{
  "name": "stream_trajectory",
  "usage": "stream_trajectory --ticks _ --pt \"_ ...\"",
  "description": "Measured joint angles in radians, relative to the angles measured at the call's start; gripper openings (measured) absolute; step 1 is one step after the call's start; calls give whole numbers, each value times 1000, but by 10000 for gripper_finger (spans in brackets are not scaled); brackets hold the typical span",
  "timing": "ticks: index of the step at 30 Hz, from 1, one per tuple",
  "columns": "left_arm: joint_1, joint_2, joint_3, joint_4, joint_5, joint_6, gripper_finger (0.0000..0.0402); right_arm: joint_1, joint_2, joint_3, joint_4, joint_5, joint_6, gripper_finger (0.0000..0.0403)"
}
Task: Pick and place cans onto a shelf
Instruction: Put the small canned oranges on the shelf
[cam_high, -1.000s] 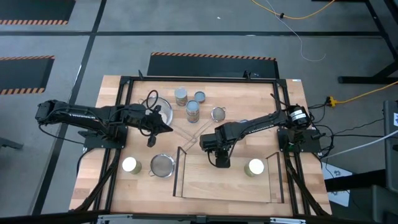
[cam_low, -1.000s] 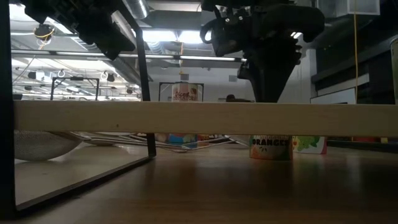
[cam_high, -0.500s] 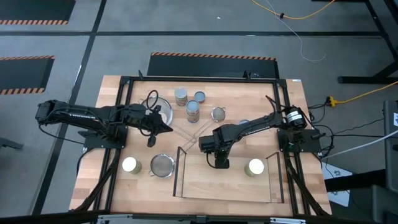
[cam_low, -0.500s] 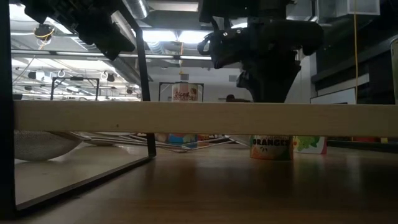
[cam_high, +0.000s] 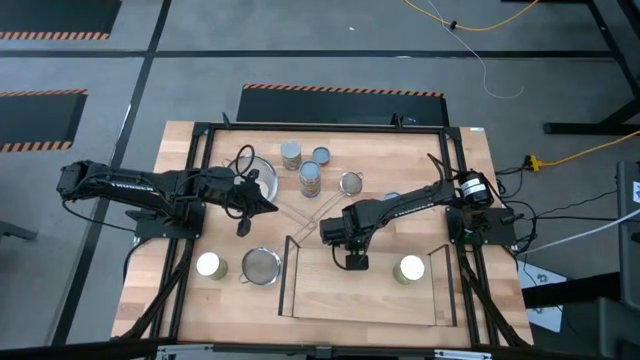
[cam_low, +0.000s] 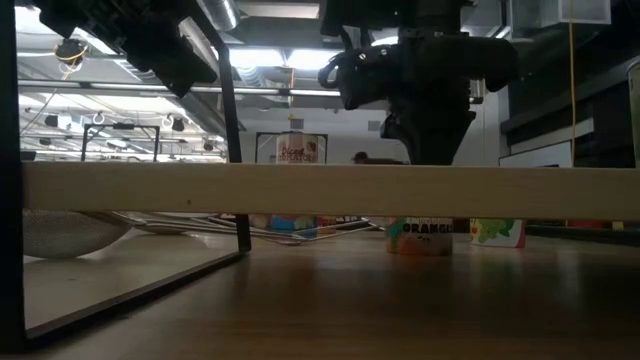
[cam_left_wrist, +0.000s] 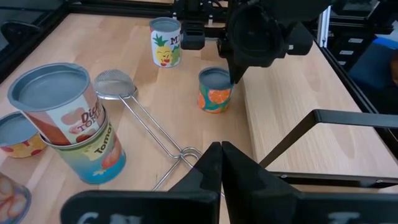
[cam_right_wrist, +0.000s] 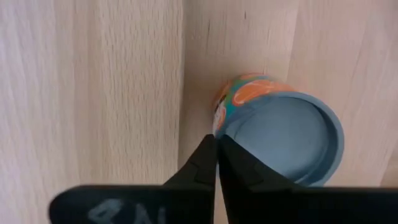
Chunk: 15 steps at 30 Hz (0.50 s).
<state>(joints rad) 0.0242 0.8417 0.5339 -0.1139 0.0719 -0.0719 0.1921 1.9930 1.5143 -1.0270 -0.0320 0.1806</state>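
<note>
An orange-labelled can (cam_right_wrist: 280, 140) with a pale blue top stands on the table beside the shelf's (cam_high: 330, 295) far edge, also seen in the left wrist view (cam_left_wrist: 214, 93). My right gripper (cam_right_wrist: 216, 146) is shut right at its rim, pointing down. My left gripper (cam_left_wrist: 221, 149) is shut with nothing in it, raised over the table's left half (cam_high: 268, 206). A white-topped can (cam_high: 410, 268) stands on the shelf, another (cam_high: 210, 265) stands on the table at the near left, and four cans (cam_high: 310, 178) stand farther back, two of them stacked. My right gripper comes from above, pointing down, and its shut fingertips (cam_left_wrist: 235, 78) stand against the edge of the orange can's top rim (cam_right_wrist: 219, 127). Nothing is between the fingers. The can stays on the table; whether it is level or slightly tipped I cannot tell.
Two small mesh strainers (cam_high: 352, 183) (cam_high: 262, 265) and a larger one (cam_high: 258, 178) lie on the table, their long handles crossing near the middle. A pineapple can (cam_left_wrist: 165, 40) stands behind the right arm. The shelf's black rails (cam_left_wrist: 348, 118) rise at its short ends.
My right gripper has come down a little. In the last half second the orange can has slid a short way toward the table's left, still on the table.
</note>
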Motion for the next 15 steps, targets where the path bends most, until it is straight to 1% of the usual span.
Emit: stream_trajectory --ticks 5,7,10,15 --pt "0 0 0 0 0 -3 0 1 -18 1 -14 12 -1 6" --pt "0 0 0 0 0 -3 0 3 -29 22 -60 13 4 6" --pt "0 0 0 0 0 -4 0 9 -38 80 -147 16 21 4" --pt "0 0 0 -1 0 -4 0 48 -41 232 -311 15 25 2"
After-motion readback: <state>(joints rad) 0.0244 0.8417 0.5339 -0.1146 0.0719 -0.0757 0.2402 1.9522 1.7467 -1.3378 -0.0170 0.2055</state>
